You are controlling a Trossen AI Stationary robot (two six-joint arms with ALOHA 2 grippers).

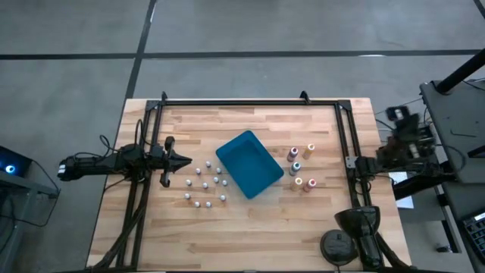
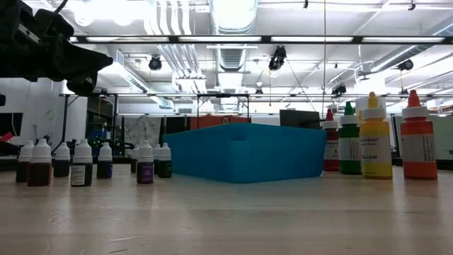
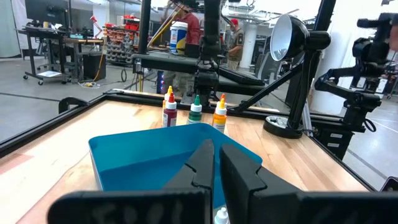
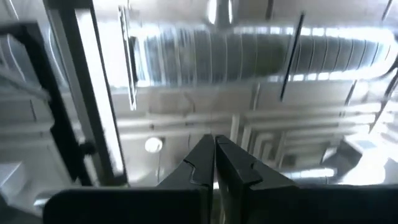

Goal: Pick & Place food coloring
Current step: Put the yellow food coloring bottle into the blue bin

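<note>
The small white-capped food coloring bottles point(image 1: 204, 184) stand clustered between the surface's left edge and the blue tray point(image 1: 249, 163), light, rigid and tippy, best pinched around the body, while the left pincer point(image 1: 184, 161) hovers closed, holding nothing, beside them.

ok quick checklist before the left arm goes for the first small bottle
1. Left hand empty: ok, shut on nothing.
2. Left hand open for a pick: not ok, shut.
3. Small white-topped bottles upright and spaced: ok.
4. Blue tray empty: ok in the left wrist view.
5. Right hand out of the way: ok, pointing at the ceiling.
6. Colour-topped bottles standing beyond the tray: ok.
</note>
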